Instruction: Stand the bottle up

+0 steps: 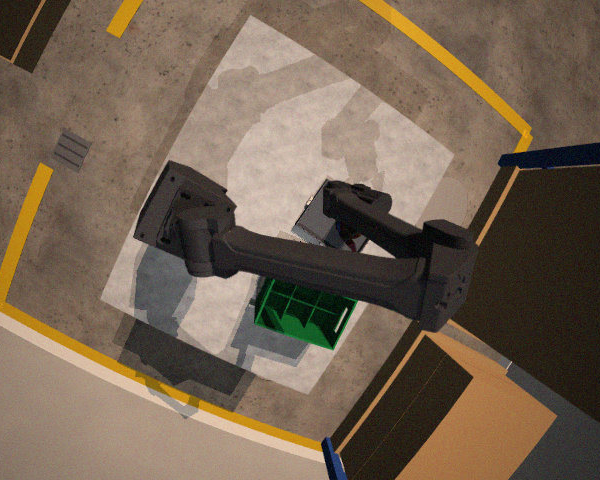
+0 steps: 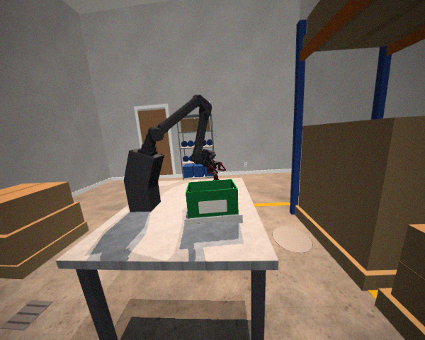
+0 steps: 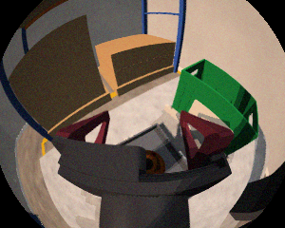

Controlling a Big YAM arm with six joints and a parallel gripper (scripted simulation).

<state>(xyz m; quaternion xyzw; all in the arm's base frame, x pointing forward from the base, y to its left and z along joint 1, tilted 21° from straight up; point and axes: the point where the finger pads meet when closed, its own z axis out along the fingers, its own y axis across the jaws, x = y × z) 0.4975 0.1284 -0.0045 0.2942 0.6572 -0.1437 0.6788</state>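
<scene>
- In the exterior view, my arm's pedestal is standing at the left on the table.
- The green crate is sitting level, right of the pedestal.
- Behind the crate, the bottle is standing upright, mostly hidden; the tray is lying flat, near the crate.
- My gripper is hovering above the bottle, its fingers spreading wide apart, clamping nothing.

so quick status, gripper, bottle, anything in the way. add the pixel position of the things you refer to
Gripper (image 1: 346,235) (image 2: 219,169) (image 3: 144,112) open, above the bottle, holding nothing. Bottle (image 2: 215,177) (image 3: 158,162) looks upright on the tray (image 1: 318,217) (image 3: 154,135). Crate (image 1: 297,330) (image 2: 212,195) (image 3: 218,97) close beside the tray, mind it while clearing.
</scene>
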